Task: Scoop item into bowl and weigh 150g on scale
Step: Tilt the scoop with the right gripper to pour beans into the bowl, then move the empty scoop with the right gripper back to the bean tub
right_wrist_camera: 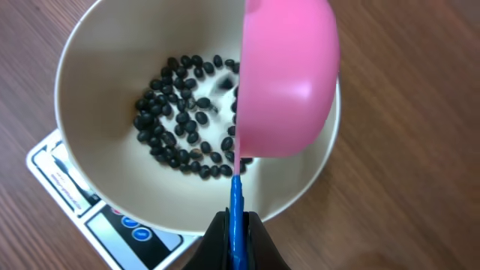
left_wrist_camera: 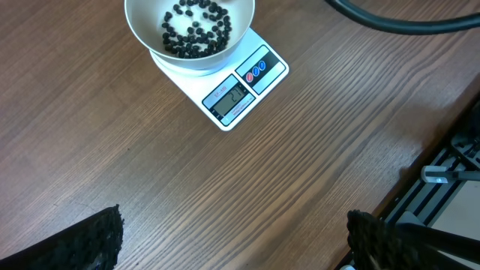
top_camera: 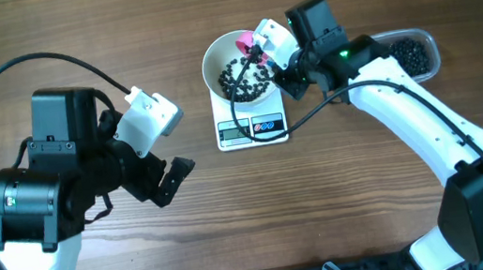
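**Overhead:** R arm (top_camera: 410,121) reaches over the bowl (top_camera: 213,63). R jaws are pressed onto a pink scoop (top_camera: 248,37), w/ the bowl directly below them. The bowl sits on the scale (top_camera: 253,129), prob. so the weight shows as pellets (top_camera: 243,80) land. A clear tub (top_camera: 412,54) w/ more pellets lies behind the R jaws, near, so it is a short swing back for a refill. L arm (top_camera: 32,197) is off to the side. L jaws are spread and hold nothing; the scale is ahead of them, well apart, so prob. they are parked out of the way.

**L wrist:** Fingers (left_wrist_camera: 94,240) sit at the two lower corners, w/ bare worktop (left_wrist_camera: 225,172) between them. Bowl + scale are far ahead of the jaws. The display (left_wrist_camera: 229,97) shows digits too small to read. Red + blue buttons (left_wrist_camera: 256,71) sit beside it; the small print is illegible and no brand is visible.

**R wrist:** Jaws pinch the thin blue handle (right_wrist_camera: 236,199). The cup (right_wrist_camera: 289,75) is just ahead of them, rolled on its side w/ the mouth toward the bowl's middle. That looks like a tipping pose, so pellets drop inside the rim. Can't see into the cup. Pellets lie in a thin loose layer on the bowl floor, so prob. more scoops are needed, but the 150 g target can't be checked. A scale corner shows below-left of the jaws; its print is blurred.
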Motion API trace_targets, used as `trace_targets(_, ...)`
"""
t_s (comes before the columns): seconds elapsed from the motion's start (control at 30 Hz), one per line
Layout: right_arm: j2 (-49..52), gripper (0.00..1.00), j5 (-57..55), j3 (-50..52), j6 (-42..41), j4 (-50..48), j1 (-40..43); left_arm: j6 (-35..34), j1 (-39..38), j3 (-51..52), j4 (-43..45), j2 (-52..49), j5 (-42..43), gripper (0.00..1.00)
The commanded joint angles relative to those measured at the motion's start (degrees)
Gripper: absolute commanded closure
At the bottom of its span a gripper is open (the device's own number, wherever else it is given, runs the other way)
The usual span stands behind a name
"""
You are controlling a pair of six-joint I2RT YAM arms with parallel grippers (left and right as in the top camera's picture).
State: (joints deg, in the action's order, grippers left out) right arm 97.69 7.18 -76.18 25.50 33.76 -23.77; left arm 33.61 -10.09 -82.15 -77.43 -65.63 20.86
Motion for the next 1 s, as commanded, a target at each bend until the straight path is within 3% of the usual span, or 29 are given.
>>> trace_targets(0.0,-1.51,0.96,-5.18,-0.74,1.55,0.02,-2.01,0.66,0.42,-1.01,-0.04,0.22,0.72,0.0)
trace_targets(0.4,-1.6,0.96,-15.5,-0.74,5.86,-0.59,-4.09,0.66,0.42,-1.01,-0.04,0.22,0.72,0.0)
trace_targets(0.5,-1.6,0.96,-11.17,-0.74,5.7,-0.11,-4.09,0.66,0.42,-1.01,-0.04,0.22,0.72,0.0)
trace_targets(0.77,-4.68,0.96,-9.09,-1.81,-1.99,-0.13,-3.45,0.66,0.42,-1.01,-0.04,0.22,0.7,0.0)
trace_targets(0.97,-12.7,0.96,-9.14,-2.95,-7.19,1.79,2.27,0.68,0.42,-1.01,-0.04,0.22,0.7,0.0)
